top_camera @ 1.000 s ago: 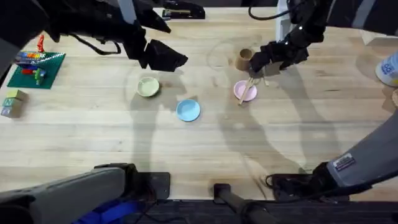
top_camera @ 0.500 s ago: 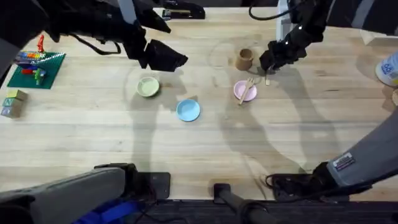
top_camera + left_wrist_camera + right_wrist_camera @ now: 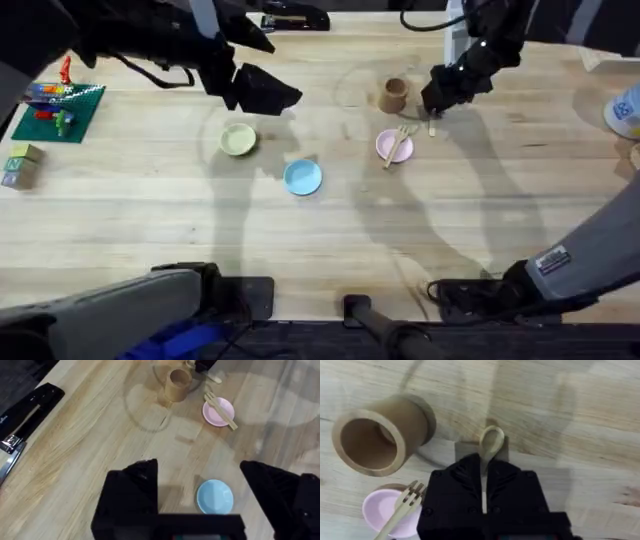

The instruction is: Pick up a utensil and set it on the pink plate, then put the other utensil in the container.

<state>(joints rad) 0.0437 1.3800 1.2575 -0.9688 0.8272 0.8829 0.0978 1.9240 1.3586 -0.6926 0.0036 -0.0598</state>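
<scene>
A: Where do your utensils sit?

B: Your fork [image 3: 396,141] lies across the pink plate [image 3: 389,150], tines toward 1 o'clock. The spoon [image 3: 490,442] is held in your right hand, at 3 o'clock from the wooden cup [image 3: 393,95].

A: And your hands?

B: Your right hand [image 3: 484,477] is pinched closed on the spoon's handle. Your left hand [image 3: 200,485] gapes wide, gripping nothing, above the blue plate [image 3: 214,496].

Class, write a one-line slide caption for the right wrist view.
Right gripper closed on the wooden spoon beside the empty wooden cup, fork already resting on the pink plate.
</scene>
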